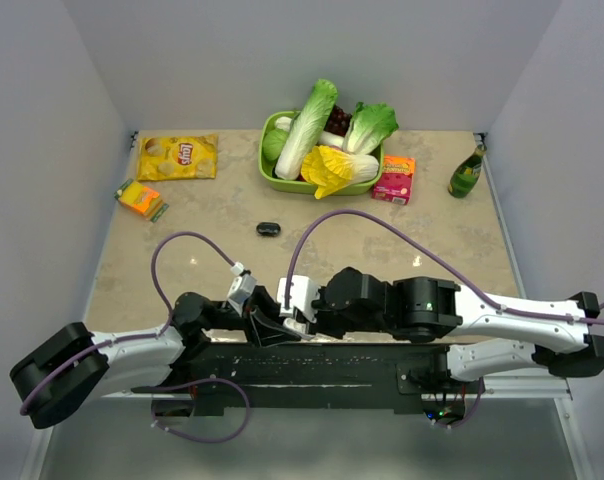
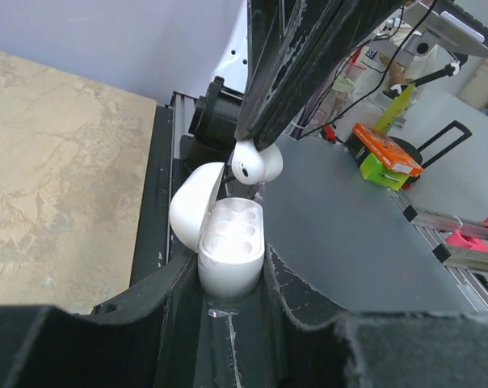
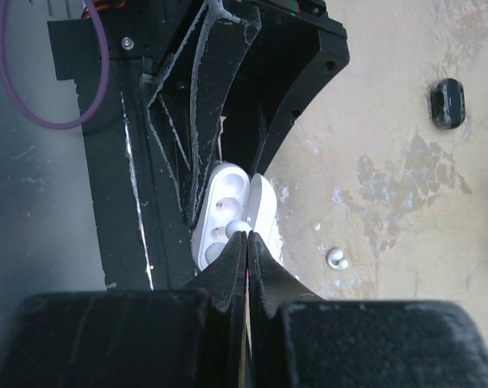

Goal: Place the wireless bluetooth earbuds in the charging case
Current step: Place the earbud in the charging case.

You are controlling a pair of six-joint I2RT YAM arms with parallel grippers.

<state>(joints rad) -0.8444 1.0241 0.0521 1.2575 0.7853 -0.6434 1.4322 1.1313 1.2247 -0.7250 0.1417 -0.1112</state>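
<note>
Beige mottled stone-look tabletop (image 1: 432,230), pale grey walls on three sides

Your glossy white oval plastic charging case (image 2: 230,263) is at the near edge of the table, by the black base rail (image 1: 312,365). It stands upright with its lid (image 2: 194,208) hinged open to one side, and the moulded wells show in the top.

Your left gripper (image 2: 232,283) is clamped on the case body, one black finger against each side.

Your right gripper (image 3: 248,242) comes in from the opposite side, fingers pinched together on a small rounded white earbud (image 2: 256,162). The bud hangs just above the open wells, close to the lid's edge. You cannot tell whether it touches the case.

A small white rounded piece (image 3: 337,259) lies on the tabletop near the case, too small to identify.

Farther out, mid-table, sits a black oval pebble-like object (image 1: 269,229).

Along the far edge:
- yellow crinkly chip bag (image 1: 178,157)
- orange-and-green block (image 1: 140,198)
- green plastic tray (image 1: 282,186) piled with leafy cabbages (image 1: 307,130)
- red-pink carton (image 1: 394,178)
- green glass bottle (image 1: 467,172)
</note>
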